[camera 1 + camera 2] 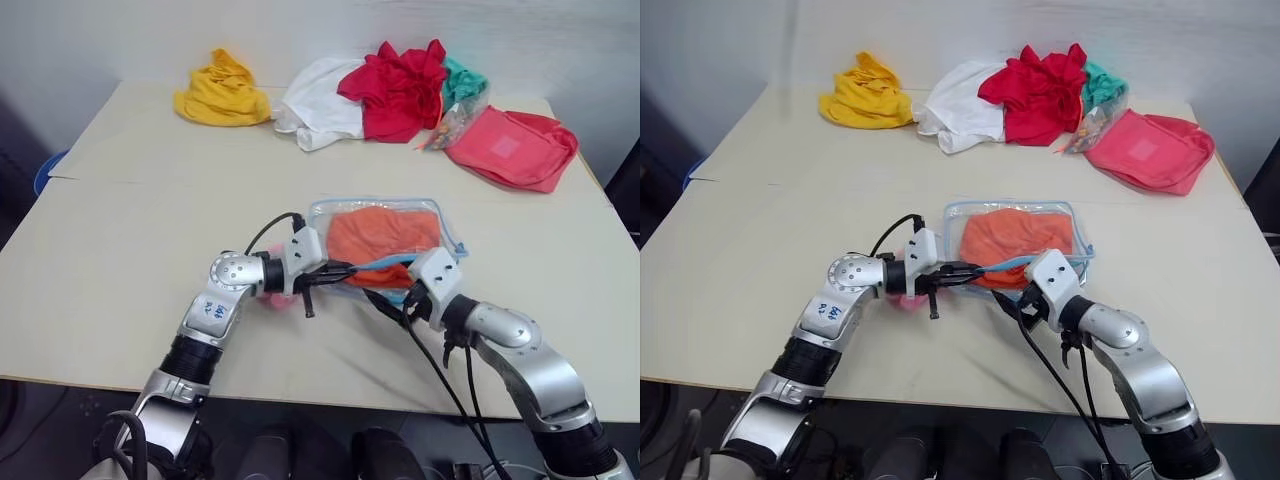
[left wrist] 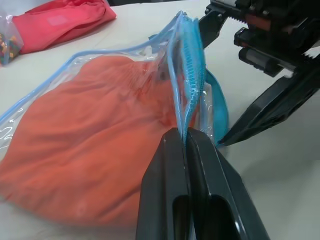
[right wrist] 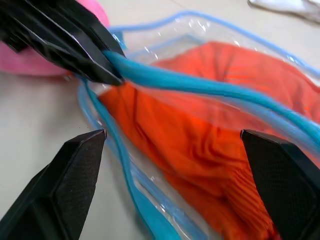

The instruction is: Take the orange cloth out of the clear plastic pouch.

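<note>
While the left gripper (image 2: 186, 137) pinches the light blue zipper edge of the clear plastic pouch (image 1: 320, 214) on the table (image 1: 130, 230), the right gripper (image 3: 172, 145) stands spread wide at its mouth; the orange cloth (image 1: 385, 238) lies inside.

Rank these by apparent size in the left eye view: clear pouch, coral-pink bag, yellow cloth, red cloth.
1. clear plastic pouch, nearest the camera, so possibly flattered
2. coral-pink bag and red cloth, too alike to separate
3. yellow cloth, smallest
</note>
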